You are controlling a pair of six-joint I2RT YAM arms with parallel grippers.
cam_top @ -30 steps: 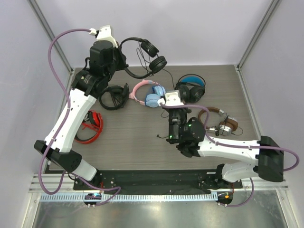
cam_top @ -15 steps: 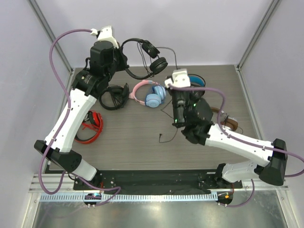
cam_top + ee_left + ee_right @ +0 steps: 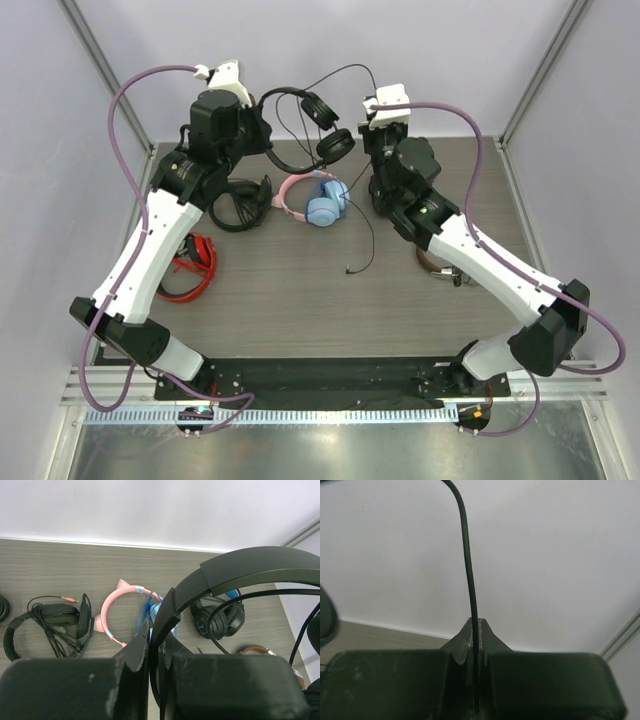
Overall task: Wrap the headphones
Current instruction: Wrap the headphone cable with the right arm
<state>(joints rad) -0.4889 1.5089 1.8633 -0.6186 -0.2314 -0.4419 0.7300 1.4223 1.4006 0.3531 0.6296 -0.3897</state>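
Observation:
The slim black headphones [image 3: 322, 125] hang in the air at the back of the table, their thin headband [image 3: 240, 565] pinched in my left gripper [image 3: 262, 132], which is shut on it [image 3: 155, 641]. Their thin cable [image 3: 343, 69] arcs up from the earcups and over to my right gripper [image 3: 370, 122], raised near the back wall. In the right wrist view that gripper [image 3: 475, 623] is shut on the cable [image 3: 467, 555], which runs straight up between the fingertips. Below it the cable hangs loose, with the plug [image 3: 348, 270] on the table.
A pink-and-blue pair [image 3: 310, 200] lies under the held headphones. A black headset with coiled wire [image 3: 240, 205] and a red pair [image 3: 195, 265] lie on the left. A bulky black pair [image 3: 220, 620] and a brown pair [image 3: 440, 265] lie under the right arm.
My right arm has risen a little, from already high over the table's middle to the back, carrying the cable up into an arc. The left gripper and the headband have stayed put.

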